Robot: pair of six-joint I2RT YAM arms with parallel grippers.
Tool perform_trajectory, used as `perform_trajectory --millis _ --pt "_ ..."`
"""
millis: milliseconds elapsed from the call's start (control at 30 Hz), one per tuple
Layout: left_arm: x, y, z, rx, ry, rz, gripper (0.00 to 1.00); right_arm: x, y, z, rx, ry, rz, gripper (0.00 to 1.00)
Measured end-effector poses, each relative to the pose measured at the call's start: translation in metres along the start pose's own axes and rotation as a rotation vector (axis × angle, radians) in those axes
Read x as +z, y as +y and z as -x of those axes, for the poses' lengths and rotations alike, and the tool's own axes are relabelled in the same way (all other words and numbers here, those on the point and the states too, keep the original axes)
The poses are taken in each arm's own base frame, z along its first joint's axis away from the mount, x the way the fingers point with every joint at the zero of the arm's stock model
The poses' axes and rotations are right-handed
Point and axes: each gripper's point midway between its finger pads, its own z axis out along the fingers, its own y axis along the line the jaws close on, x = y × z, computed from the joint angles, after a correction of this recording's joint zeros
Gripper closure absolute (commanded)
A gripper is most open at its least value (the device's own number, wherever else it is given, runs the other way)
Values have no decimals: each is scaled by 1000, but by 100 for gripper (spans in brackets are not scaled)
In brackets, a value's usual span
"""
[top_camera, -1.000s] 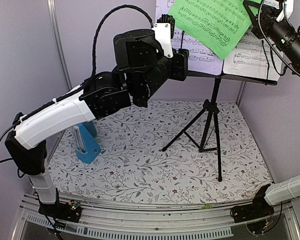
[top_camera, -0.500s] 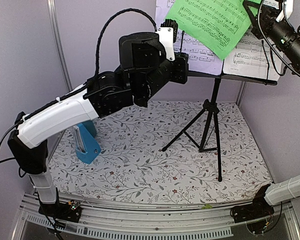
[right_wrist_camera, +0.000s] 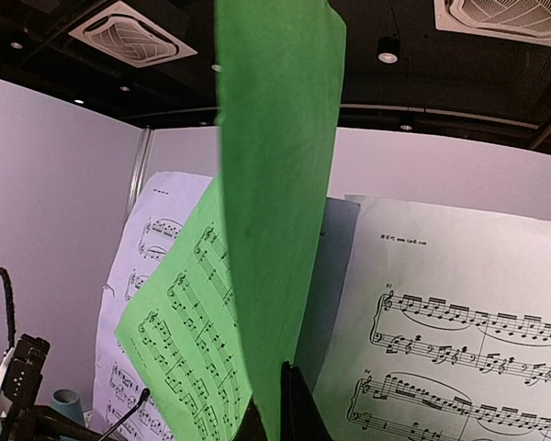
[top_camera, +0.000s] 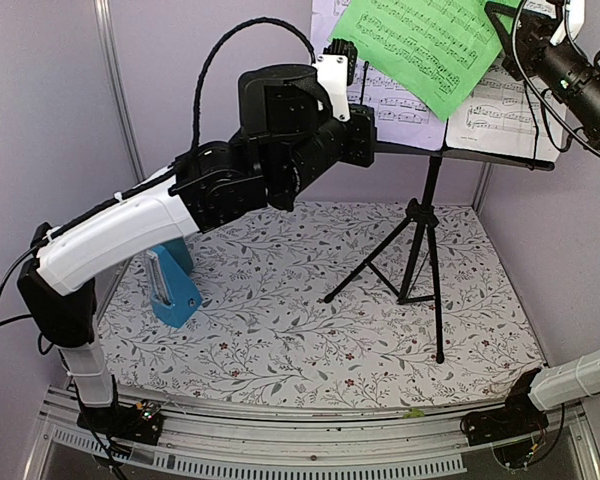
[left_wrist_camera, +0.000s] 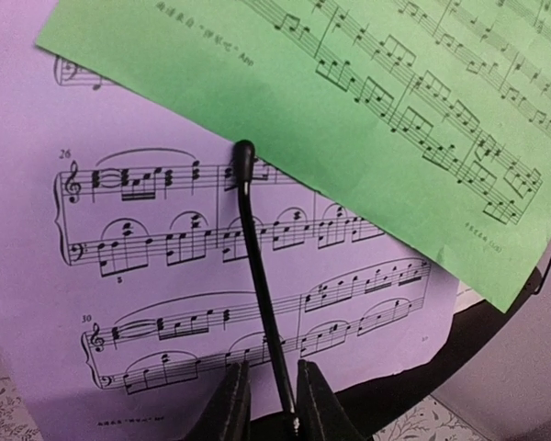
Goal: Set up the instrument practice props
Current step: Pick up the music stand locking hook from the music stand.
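Left gripper [left_wrist_camera: 268, 404] sat narrow astride retainer wire [left_wrist_camera: 258, 276] on music stand [top_camera: 429, 192], grip unclear; right gripper [right_wrist_camera: 275, 413] pinched green sheet [right_wrist_camera: 275, 165] above stand. Likely best: lift wire before seating sheet

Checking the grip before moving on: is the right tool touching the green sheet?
Touching. The right wrist view shows the green sheet pinched in the shut right tool.

Stand [top_camera: 420, 245], metronome [top_camera: 173, 287] on floral table [top_camera: 310, 350]

place: robot lab test booth, pretty sure | walls: plain partition panels [top_camera: 40, 120] on metal posts [top_camera: 117, 100] | table: floral cloth [top_camera: 280, 330], aluminium mounting rail [top_camera: 310, 428] | overhead: office-style ceiling vents [right_wrist_camera: 133, 41], downlights [right_wrist_camera: 387, 57]
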Motion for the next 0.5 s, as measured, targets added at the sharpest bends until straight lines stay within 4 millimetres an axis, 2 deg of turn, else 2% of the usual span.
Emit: perform_trajectory --millis 267,500 --pt "0 -2 0 8 -2 -15 95 2 1 -3 -23 5 3 100" --pt "2 -4 -1 13 -12 -19 100 3 3 -3 -51 6 10 100"
